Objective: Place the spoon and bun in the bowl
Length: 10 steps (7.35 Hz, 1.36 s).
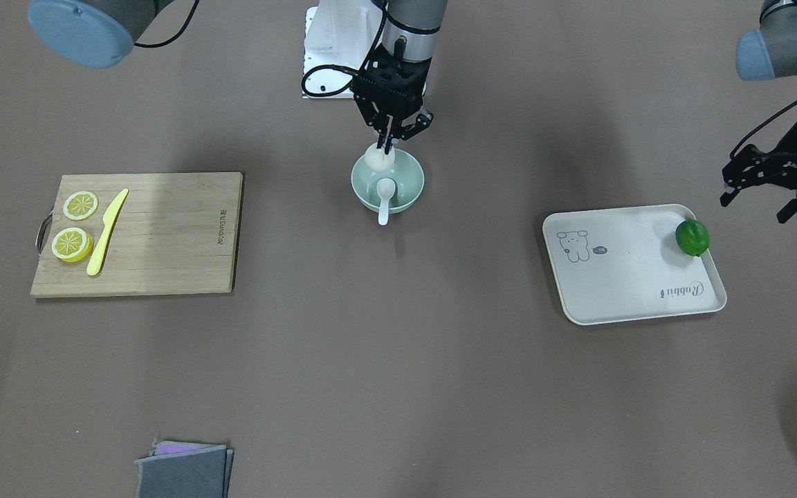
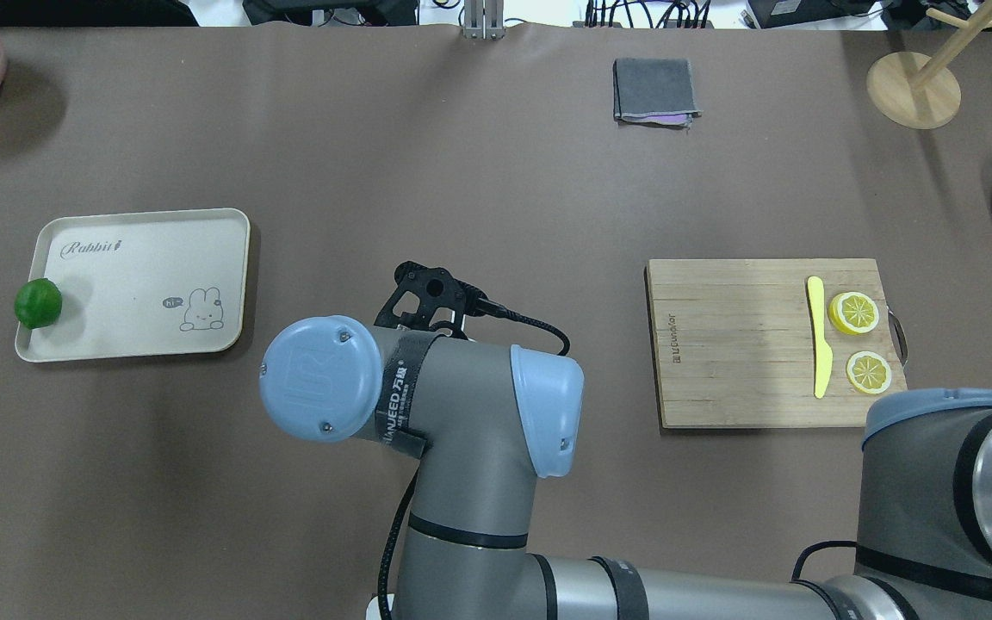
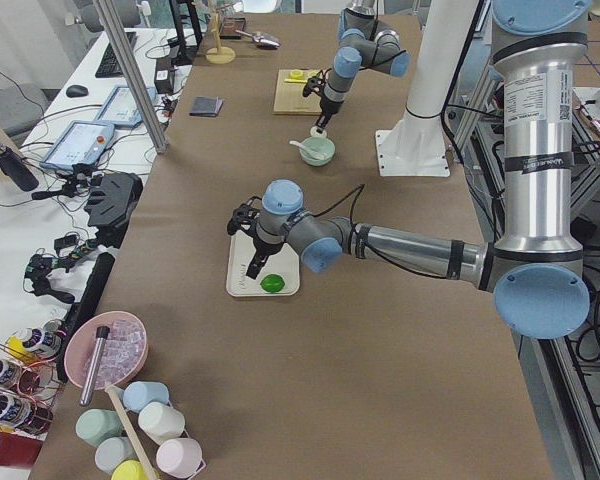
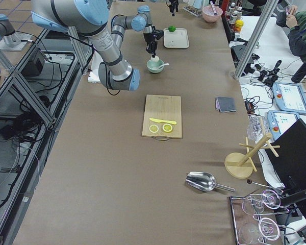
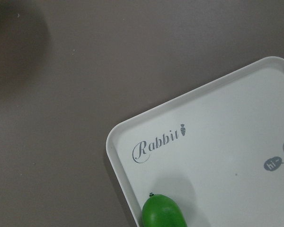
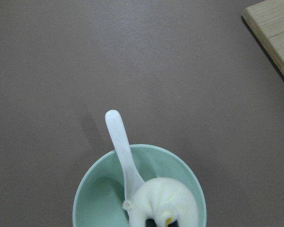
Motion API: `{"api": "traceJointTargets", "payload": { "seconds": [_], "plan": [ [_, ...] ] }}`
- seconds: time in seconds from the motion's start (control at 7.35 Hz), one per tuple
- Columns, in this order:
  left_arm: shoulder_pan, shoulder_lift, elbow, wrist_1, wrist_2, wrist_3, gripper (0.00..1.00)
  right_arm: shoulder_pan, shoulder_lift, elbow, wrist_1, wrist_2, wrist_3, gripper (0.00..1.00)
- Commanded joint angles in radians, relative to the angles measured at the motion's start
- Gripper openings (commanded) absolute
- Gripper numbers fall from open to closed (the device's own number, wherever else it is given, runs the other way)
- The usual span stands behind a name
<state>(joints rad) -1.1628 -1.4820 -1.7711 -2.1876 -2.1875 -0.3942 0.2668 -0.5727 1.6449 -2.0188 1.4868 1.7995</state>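
Note:
The pale mint-green bowl (image 1: 414, 188) stands at the table's middle near the robot base. The white spoon (image 1: 385, 200) lies with its scoop inside the bowl and its handle over the rim. My right gripper (image 1: 387, 146) is shut on the top of the white bun (image 1: 378, 159) and holds it over the bowl's robot-side edge. In the right wrist view the bun (image 6: 163, 201) hangs above the bowl (image 6: 92, 198) beside the spoon (image 6: 123, 151). My left gripper (image 1: 757, 202) is open and empty, just beyond the tray's corner. The overhead view hides the bowl behind my right arm.
A white tray (image 1: 620, 277) holds a green lime (image 1: 692, 237) at its corner, under my left gripper. A wooden cutting board (image 1: 177, 235) carries two lemon slices (image 1: 80, 205) and a yellow knife (image 1: 107, 232). A folded grey cloth (image 1: 184, 470) lies at the operators' edge.

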Motion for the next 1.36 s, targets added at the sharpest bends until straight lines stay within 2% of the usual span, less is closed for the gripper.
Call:
{"api": "traceJointTargets", "payload": {
  "seconds": [0.0, 0.14, 0.54, 0.68, 0.82, 0.95, 1.22],
  "plan": [
    [0.003, -0.012, 0.019, -0.003, 0.0, 0.0, 1.0, -0.008, 0.011, -0.029, 0.038, -0.005, -0.003, 0.64],
    [0.003, -0.012, 0.021, -0.001, 0.0, 0.0, 1.0, -0.008, 0.014, -0.042, 0.043, -0.01, -0.009, 1.0],
    [0.003, -0.017, 0.022, 0.0, -0.009, 0.0, 1.0, 0.012, 0.014, -0.004, 0.038, 0.0, -0.077, 1.0],
    [0.003, -0.017, 0.024, 0.005, -0.027, 0.0, 1.0, 0.047, 0.011, 0.018, 0.037, 0.022, -0.135, 1.0],
    [0.003, -0.017, 0.027, 0.009, -0.026, 0.0, 1.0, 0.124, -0.012, 0.047, 0.035, 0.091, -0.208, 1.0],
    [0.003, -0.015, 0.038, 0.009, -0.026, 0.0, 1.0, 0.208, -0.092, 0.123, 0.035, 0.139, -0.329, 1.0],
    [0.003, -0.008, 0.05, 0.009, -0.026, 0.0, 1.0, 0.378, -0.336, 0.347, 0.035, 0.249, -0.637, 1.0]
  ]
}}
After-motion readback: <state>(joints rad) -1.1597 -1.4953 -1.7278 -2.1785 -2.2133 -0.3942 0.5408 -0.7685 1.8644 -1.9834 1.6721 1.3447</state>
